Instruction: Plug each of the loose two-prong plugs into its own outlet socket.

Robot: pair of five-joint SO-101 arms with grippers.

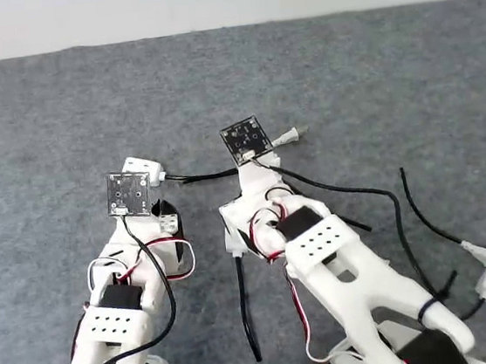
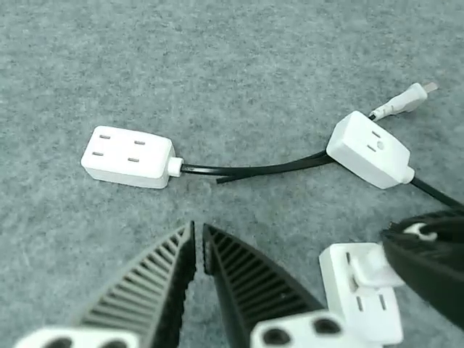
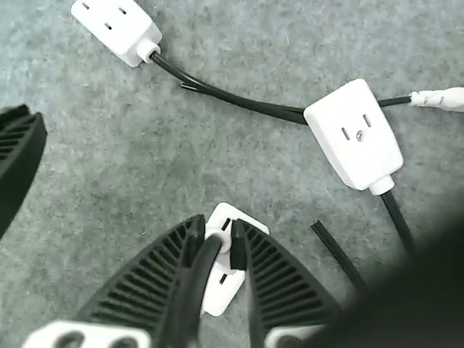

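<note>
While the right hand (image 3: 216, 226) clamps a black cord (image 3: 209, 255) at the white socket block (image 3: 217, 293), the left hand (image 2: 198, 232), closed and empty, faces the two-outlet socket block (image 2: 129, 157) lying crosswise ahead.

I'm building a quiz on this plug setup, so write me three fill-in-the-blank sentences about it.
The left gripper is shut and holds ____.
The right gripper is shut on a ____ cord.
The wide outlet block near the left gripper shows ____ pairs of slots on top.
Missing words: nothing; black; two.
</note>
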